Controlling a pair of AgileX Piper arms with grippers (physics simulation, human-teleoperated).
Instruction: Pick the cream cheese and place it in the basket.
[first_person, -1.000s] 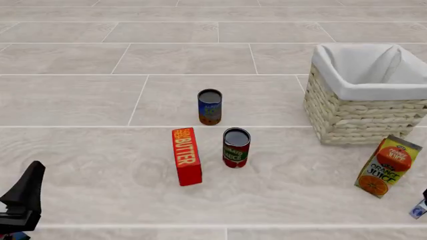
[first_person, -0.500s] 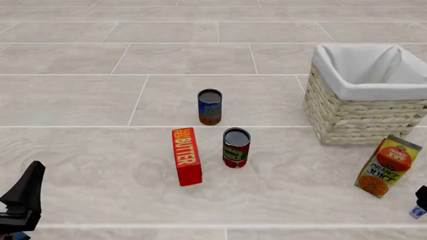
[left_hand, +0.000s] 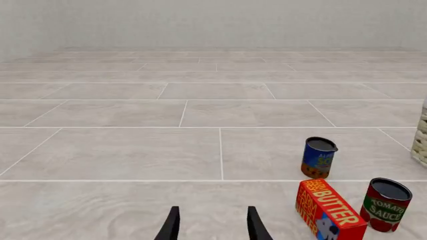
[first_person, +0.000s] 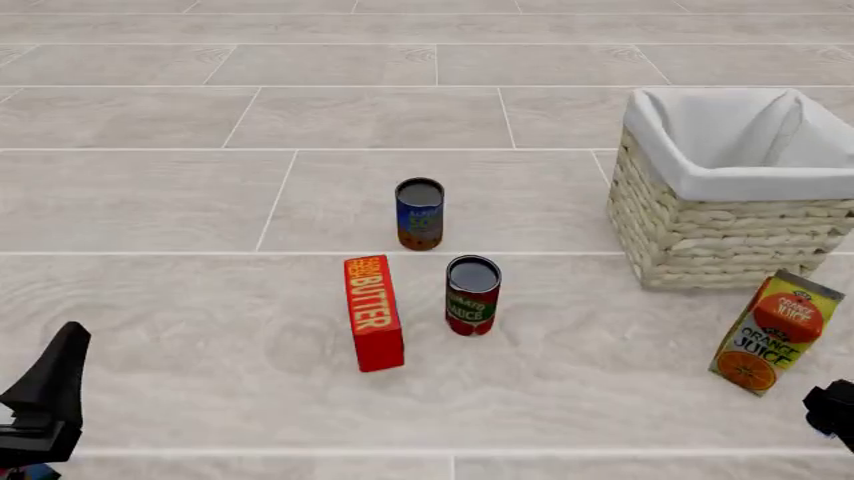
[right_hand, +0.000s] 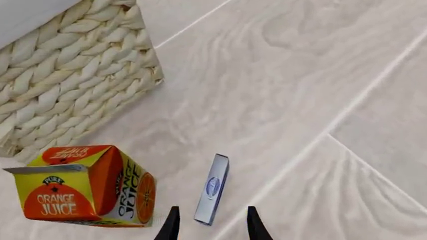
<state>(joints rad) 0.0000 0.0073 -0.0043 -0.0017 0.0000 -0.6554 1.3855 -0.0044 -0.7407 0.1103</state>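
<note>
The cream cheese (right_hand: 212, 189) lies on the table (first_person: 174, 200) near the front right corner, a thin pale blue and grey packet standing on edge just beside the orange juice carton (right_hand: 83, 184). In the right wrist view it sits directly ahead of the right gripper (right_hand: 210, 225), whose jaws are parted with nothing between them; the packet's near end lines up with the gap, not yet inside it. In the front view only a dark part of the right arm shows at the lower right edge, and the packet itself is hidden there.

The basket (first_person: 727, 240) stands at the right side of the table, behind the orange juice carton, its white lining folded over the rim.

The left gripper (left_hand: 210, 225) hovers low at the front left, its jaws apart and holding nothing. Ahead and to its right stand the red BUTTER box (first_person: 374, 312), the tomato sauce can (first_person: 473, 295) close beside it, and 1 blue can (first_person: 419, 214) farther back.
</note>
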